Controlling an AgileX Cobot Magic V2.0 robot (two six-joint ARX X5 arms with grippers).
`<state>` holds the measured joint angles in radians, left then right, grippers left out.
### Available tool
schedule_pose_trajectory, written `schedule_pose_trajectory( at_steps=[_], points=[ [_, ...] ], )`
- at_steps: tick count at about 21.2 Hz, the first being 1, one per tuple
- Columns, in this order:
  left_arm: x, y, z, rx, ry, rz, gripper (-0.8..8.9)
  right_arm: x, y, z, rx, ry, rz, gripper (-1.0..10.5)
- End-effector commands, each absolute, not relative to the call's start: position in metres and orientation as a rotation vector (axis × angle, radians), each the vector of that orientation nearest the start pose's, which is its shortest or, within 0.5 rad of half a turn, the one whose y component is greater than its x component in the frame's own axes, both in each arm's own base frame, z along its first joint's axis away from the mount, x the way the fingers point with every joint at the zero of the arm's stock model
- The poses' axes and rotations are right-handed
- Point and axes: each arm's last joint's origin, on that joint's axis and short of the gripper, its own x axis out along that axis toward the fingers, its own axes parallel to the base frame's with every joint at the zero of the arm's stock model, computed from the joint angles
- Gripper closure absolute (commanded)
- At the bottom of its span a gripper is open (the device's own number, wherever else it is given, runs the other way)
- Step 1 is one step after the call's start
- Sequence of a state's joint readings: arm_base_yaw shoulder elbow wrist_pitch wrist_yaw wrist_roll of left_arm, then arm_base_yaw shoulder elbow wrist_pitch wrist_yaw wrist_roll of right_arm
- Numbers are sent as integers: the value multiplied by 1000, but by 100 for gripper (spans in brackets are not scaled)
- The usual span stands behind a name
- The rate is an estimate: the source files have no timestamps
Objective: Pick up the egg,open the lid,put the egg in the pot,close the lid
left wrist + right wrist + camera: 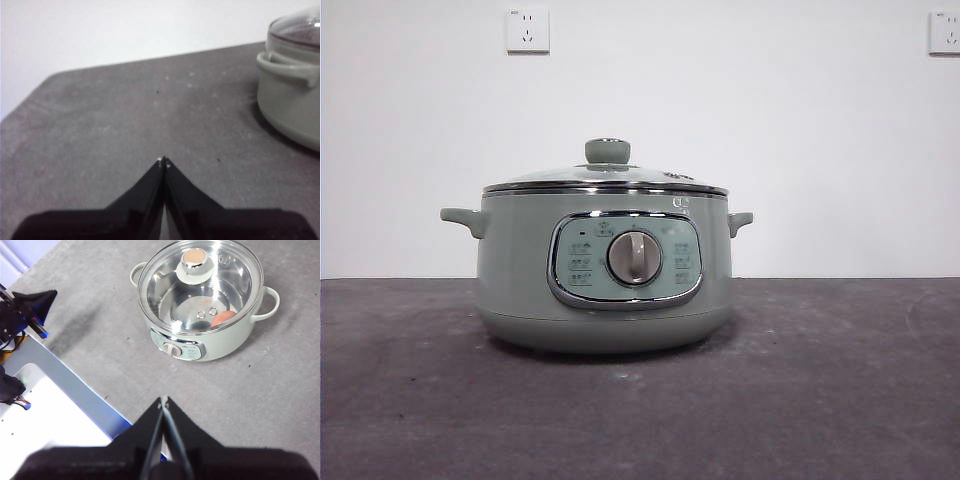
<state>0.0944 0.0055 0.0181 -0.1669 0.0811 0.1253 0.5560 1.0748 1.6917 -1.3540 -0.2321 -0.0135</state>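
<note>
As seen from the front, the pot (605, 275) stands upright on the grey bench (840, 400), its dial panel (626, 260) facing the camera. The lid (607, 179) is seated on the pot's rim, knob (607, 151) uppermost. Two wall sockets (528, 30) show on the white wall behind. No arm appears in this view, and the egg cannot be seen from this angle.

From the left wrist view, the left claw (164, 161) hangs above bare bench with its jaws pressed together, tips touching, holding nothing. One side handle (287, 67) of the pot and part of the lid show at the picture's edge, well apart from the claw.

From the right wrist view, the right claw (163, 400) is high above the bench, jaws closed tip to tip and empty. Through the glass lid, the egg (223, 318) lies on the pot's floor against the inner wall. The lid sits squarely on the pot. The other arm shows dark near the bench edge.
</note>
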Motion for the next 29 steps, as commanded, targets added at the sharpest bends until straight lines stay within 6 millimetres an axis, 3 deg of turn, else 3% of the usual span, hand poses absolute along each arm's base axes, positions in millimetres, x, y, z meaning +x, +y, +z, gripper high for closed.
schedule_pose_trajectory(
  at_steps=[1,18,21,24,26,29],
  points=[
    [96,7,147,81,181,5,817,105,73,461,-130,754,752,946],
    [96,7,147,39,177,14,817,105,73,461,-130,754,752,946],
    [96,7,147,39,177,13,817,107,71,463,-198,694,761,946],
    [96,7,147,39,177,14,817,104,54,475,-159,493,683,946],
    [96,7,147,39,177,13,817,100,45,469,-120,403,673,946],
    [96,7,147,39,176,14,817,94,30,432,-116,277,565,946]
  ],
)
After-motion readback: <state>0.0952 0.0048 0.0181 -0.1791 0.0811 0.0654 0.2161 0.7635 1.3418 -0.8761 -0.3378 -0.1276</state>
